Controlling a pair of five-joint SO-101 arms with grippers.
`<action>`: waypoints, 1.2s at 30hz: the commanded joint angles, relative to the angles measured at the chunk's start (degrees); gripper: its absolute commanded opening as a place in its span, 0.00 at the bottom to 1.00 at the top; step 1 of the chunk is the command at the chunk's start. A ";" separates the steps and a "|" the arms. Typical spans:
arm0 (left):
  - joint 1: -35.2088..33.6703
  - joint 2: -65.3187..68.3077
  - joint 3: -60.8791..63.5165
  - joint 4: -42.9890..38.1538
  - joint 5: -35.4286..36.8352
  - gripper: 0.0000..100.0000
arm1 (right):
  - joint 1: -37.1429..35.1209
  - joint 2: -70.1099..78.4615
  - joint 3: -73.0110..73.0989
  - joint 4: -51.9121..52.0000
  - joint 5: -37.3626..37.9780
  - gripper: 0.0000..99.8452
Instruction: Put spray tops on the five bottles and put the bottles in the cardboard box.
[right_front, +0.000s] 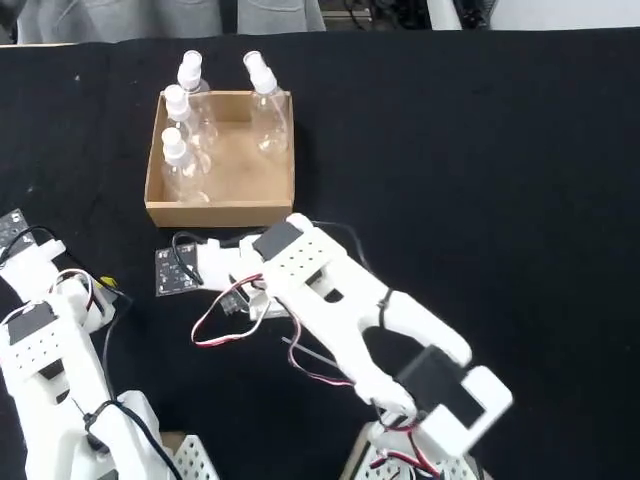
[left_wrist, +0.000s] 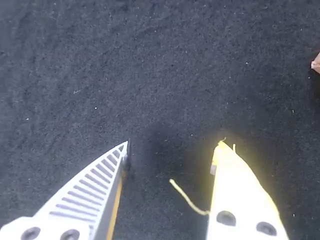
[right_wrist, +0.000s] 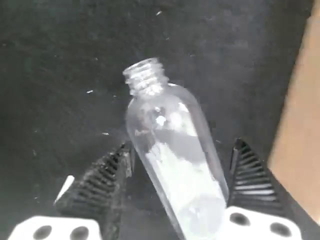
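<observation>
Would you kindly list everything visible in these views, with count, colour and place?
cloth: one, black, covering the table.
cardboard box: one, brown, far left on the cloth.
bottles with spray tops: four, clear with white tops, standing in the cardboard box.
uncapped bottle: one, clear, lying on the cloth beside the cardboard box.
left arm: one, white, near left; jaws open over bare cloth.
right arm: one, white, stretched toward the cardboard box; jaws open either side of the uncapped bottle.

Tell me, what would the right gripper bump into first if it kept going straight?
Probably the bottle with no top. It lies on the black cloth between the open jaws of the right gripper, right in its way.
</observation>
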 joint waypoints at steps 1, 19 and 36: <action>-0.40 -1.58 -3.30 -0.79 0.62 0.25 | -3.16 3.03 -0.48 -2.46 0.70 0.27; -0.57 -1.58 -3.30 -0.79 0.62 0.25 | -3.34 4.79 -1.19 -2.90 0.26 0.13; -0.57 -1.58 -3.30 -0.79 0.62 0.25 | 1.14 4.26 -1.54 -2.46 -7.12 0.12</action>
